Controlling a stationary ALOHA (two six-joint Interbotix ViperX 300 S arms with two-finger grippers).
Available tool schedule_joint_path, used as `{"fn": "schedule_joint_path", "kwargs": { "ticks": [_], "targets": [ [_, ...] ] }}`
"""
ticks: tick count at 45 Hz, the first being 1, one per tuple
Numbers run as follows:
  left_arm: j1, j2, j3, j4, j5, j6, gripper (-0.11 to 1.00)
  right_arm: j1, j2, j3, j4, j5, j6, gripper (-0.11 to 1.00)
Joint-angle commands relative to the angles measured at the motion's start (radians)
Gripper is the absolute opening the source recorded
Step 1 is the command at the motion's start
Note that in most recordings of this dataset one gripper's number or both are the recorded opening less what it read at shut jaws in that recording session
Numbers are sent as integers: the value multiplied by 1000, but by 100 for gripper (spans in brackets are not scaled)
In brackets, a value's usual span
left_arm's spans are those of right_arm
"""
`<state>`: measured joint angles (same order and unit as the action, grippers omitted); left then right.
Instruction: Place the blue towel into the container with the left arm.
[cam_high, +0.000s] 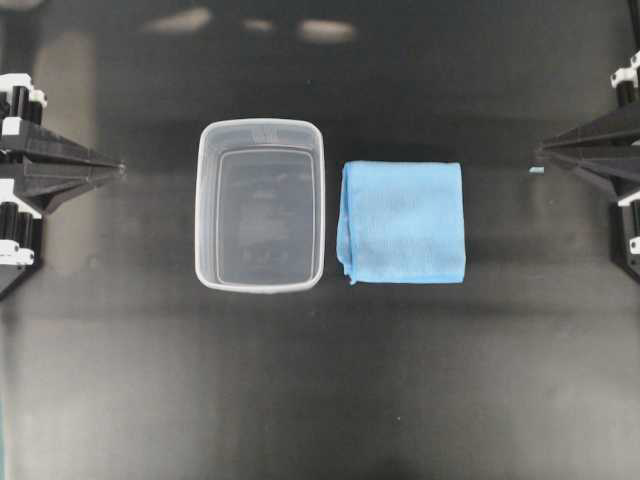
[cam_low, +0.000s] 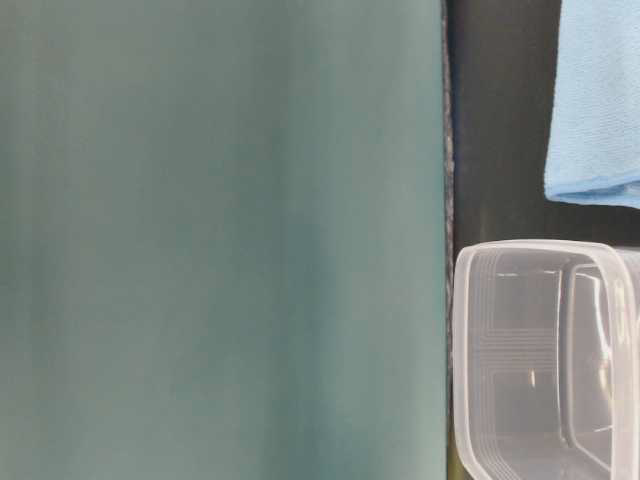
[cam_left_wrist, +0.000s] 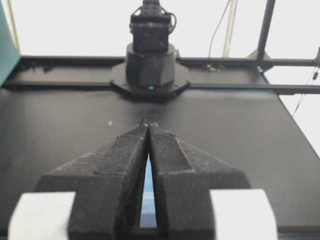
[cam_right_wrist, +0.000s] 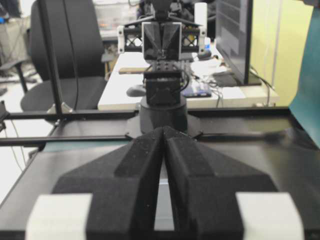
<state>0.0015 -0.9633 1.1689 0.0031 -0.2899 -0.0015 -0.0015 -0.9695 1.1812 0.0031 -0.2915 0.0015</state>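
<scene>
looking down from overhead, we see the container (cam_high: 261, 205) standing open near the middle of the black table (cam_high: 320, 390), and nothing lies inside it; its clear floor shows the dark surface beneath. the blue towel (cam_high: 402, 222) lies folded square just beside the container's right wall, flat on the table, not in the tub. in the table-level view the container (cam_low: 545, 360) and the towel (cam_low: 597, 100) sit apart with a strip of dark table between them, and a teal panel (cam_low: 220, 240) fills most of that view.

we find the left gripper (cam_high: 120, 170) at the left edge, its fingers pressed together to a point, holding nothing and well apart from the container. the right gripper (cam_high: 540, 152) at the right edge is likewise pressed together and empty, well apart from the towel. both arms lie low and level, pointing inward toward each other.
</scene>
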Motion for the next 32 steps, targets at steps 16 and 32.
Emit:
{"fn": "schedule_joint_path", "kwargs": {
  "ticks": [16,32],
  "targets": [
    [12,449,-529,40,589,-48,0,-6,-101,18,11,135,8,1],
    [31,877,-959,41,907,-44,0,-9,-216,35,11,342,61,13]
  ]
}}
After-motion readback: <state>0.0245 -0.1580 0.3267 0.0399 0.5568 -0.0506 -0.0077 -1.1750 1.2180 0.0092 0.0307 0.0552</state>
